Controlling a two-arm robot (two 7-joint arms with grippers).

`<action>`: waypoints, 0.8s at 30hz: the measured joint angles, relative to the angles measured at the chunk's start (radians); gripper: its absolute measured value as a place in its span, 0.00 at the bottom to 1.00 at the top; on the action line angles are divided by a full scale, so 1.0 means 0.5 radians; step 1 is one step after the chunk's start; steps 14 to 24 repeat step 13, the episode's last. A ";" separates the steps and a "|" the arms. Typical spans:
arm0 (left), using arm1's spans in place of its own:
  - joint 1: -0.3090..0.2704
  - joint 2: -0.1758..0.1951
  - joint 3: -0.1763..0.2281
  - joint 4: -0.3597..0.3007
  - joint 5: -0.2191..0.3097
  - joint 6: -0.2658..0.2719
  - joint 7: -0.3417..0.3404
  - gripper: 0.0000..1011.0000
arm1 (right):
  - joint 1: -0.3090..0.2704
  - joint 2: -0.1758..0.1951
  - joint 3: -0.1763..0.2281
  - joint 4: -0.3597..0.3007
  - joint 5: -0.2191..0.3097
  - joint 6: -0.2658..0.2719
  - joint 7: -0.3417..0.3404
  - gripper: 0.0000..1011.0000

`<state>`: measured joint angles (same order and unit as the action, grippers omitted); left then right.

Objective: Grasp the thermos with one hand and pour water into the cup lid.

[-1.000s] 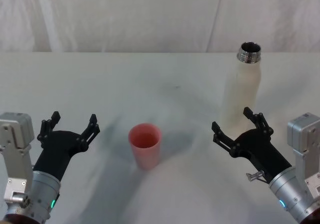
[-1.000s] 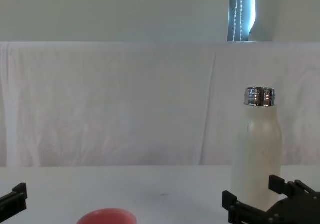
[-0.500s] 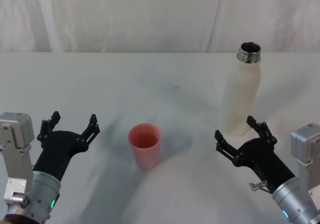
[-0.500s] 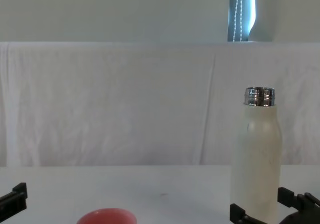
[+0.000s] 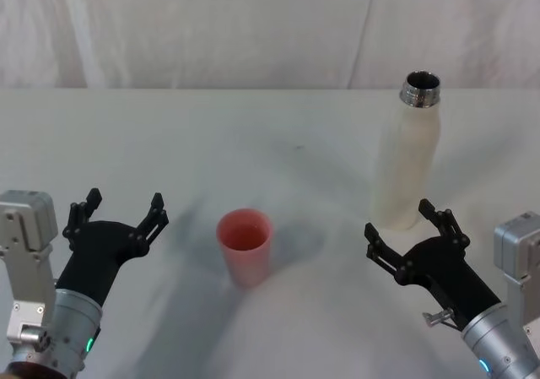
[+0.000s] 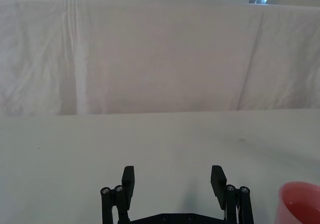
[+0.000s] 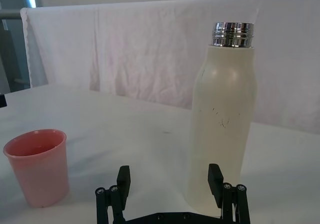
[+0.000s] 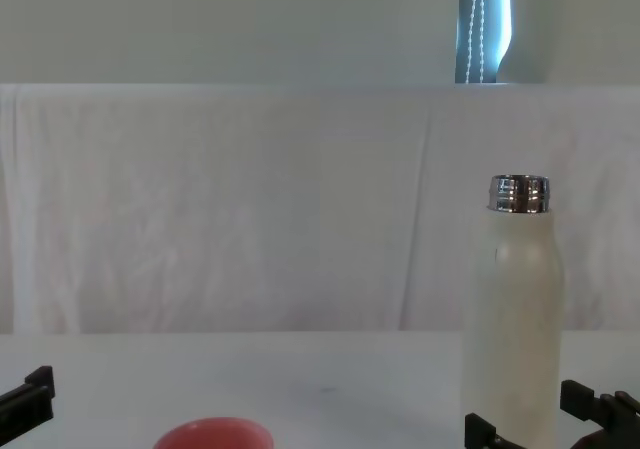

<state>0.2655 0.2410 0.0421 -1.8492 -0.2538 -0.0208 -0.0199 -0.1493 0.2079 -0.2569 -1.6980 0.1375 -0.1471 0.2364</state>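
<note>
Backing toward me since the earlier frame, my right tool (image 5: 411,232) is sitting spread open, empty, just short of the thermos (image 5: 407,161) standing upright on the tabletop (image 5: 253,134). Left tool (image 5: 120,212) is idling open beside the cup lid (image 5: 245,246). I'm judging: advance straight, centre the body between the fingers, close mid-height. No readable labels.

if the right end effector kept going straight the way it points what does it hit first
Most likely the thermos. The right end effector is open and short of it, with the bottle's base standing nearer one finger than centred. The cup lid sits well off that line.
</note>
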 joint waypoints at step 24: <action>0.000 0.000 0.000 0.000 0.000 0.000 0.000 0.99 | 0.002 -0.002 0.000 0.001 0.000 0.000 0.000 0.99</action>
